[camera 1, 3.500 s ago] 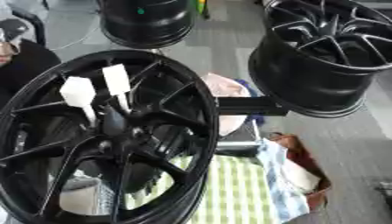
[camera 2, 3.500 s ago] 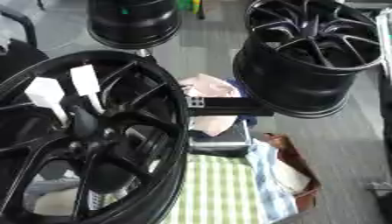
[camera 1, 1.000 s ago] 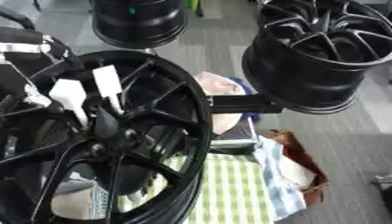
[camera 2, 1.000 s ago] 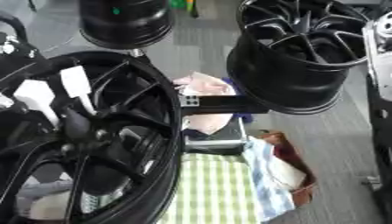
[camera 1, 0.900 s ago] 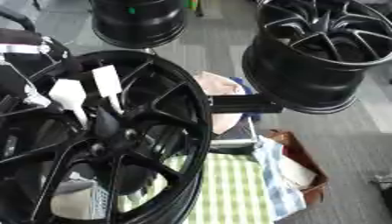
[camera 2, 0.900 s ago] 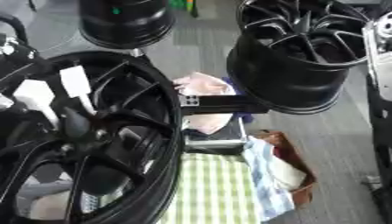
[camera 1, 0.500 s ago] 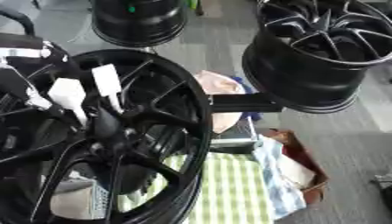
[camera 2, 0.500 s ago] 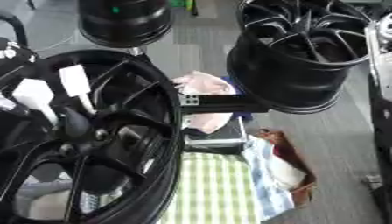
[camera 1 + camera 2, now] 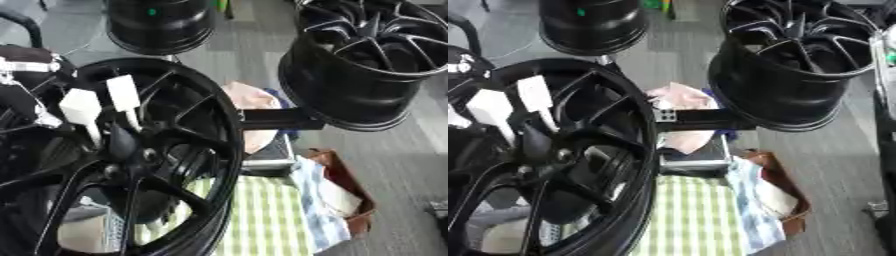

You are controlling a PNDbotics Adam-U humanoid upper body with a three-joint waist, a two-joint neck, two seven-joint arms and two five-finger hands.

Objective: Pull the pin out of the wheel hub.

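Note:
A large black spoked wheel point(image 9: 188, 165) fills the lower left of both eye views. Two pins with white block-shaped heads, one point(image 9: 80, 107) to the left and one point(image 9: 122, 93) to the right, stick out of it just above the hub point(image 9: 118, 145). My left hand point(image 9: 19, 92), black with white parts, comes in at the left edge, close beside the left pin; its grip is not discernible and I cannot tell whether it touches the pin. Only a black and silver stretch of my right arm point(image 9: 883, 80) shows, at the right edge of the right eye view.
A second black wheel point(image 9: 367, 65) hangs at the upper right on a black bracket point(image 9: 280, 120). A third point(image 9: 162, 25) stands at the top. Below lie a green-checked cloth point(image 9: 262, 220), a brown bag point(image 9: 346, 200) and a pink cloth point(image 9: 254, 102) on the grey floor.
My left hand has come in from the left edge and moved nearer the white pins. Both pins stay in the wheel. The camera has shifted slightly.

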